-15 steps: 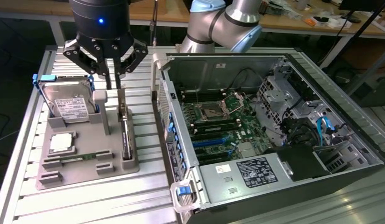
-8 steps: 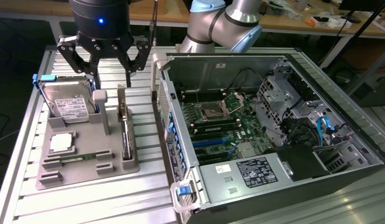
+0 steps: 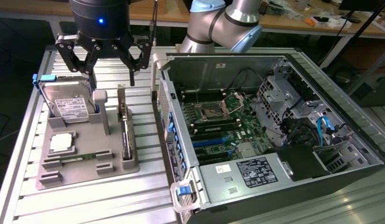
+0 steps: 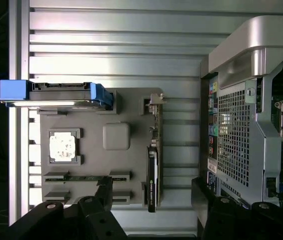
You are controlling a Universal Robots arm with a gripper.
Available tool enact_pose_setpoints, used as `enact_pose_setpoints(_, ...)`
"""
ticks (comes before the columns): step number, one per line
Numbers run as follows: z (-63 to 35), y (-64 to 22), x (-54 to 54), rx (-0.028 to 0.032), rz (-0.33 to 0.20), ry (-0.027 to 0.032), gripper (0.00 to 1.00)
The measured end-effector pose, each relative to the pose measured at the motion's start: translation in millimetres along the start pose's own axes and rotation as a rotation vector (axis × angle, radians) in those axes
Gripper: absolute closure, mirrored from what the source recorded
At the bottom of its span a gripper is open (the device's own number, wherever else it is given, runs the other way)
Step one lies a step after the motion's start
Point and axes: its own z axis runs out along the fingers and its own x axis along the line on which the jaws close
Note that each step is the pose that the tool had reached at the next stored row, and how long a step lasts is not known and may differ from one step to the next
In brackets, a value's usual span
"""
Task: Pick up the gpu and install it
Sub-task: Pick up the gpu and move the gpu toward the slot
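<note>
Worktop: you have a ribbed aluminium worktop point(image 3: 117, 200) carrying everything. Its bare strips run along the 6 o'clock edge of the exterior view and around the holder.
Room: cluttered desks stand beyond the worktop at 12 to 1 o'clock, and dark floor shows past its 9 o'clock edge.
Computer case: the open case point(image 3: 205, 74) lies on its side at 3 o'clock of the holder, just beside it. Its top opening is unobstructed, with the motherboard point(image 3: 224, 116) exposed inside.
Robot arm: the arm point(image 3: 227, 23) reaches in from 12 o'clock, behind the case.
Holder: a grey tray point(image 3: 86, 175) sits at 9 o'clock of the case, with a narrow strip of worktop between them.
End effector: it point(image 3: 111, 77) hangs above the holder's 12 o'clock end with its fingers spread wide and nothing held. In the wrist view the two fingertips point(image 4: 104, 192) stand either side of the card, clear of it.
Hard drive: it point(image 3: 67, 105) leans upright in blue rails at the holder's 11 o'clock corner.
gpu: you'll find it point(image 3: 125, 135) standing on edge in the slot along the holder's 3 o'clock side, nearest the case, with its metal bracket towards 12 o'clock. There is open room above it.
Processor: it point(image 3: 61, 142) lies flat in its recess at 9 o'clock of the gpu.
Memory stick: it point(image 3: 77, 158) lies flat at 6 o'clock of the processor.
</note>
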Motion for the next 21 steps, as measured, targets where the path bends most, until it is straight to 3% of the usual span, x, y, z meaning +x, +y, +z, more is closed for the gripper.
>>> enact_pose_setpoints(4, 2.9, -2.8, 0.1, -0.0001, 0.000, -0.0002, 0.26)
enact_pose_setpoints(21, 34.6, -9.4, 1.2, 0.0000, 0.000, -0.0001, 0.26)
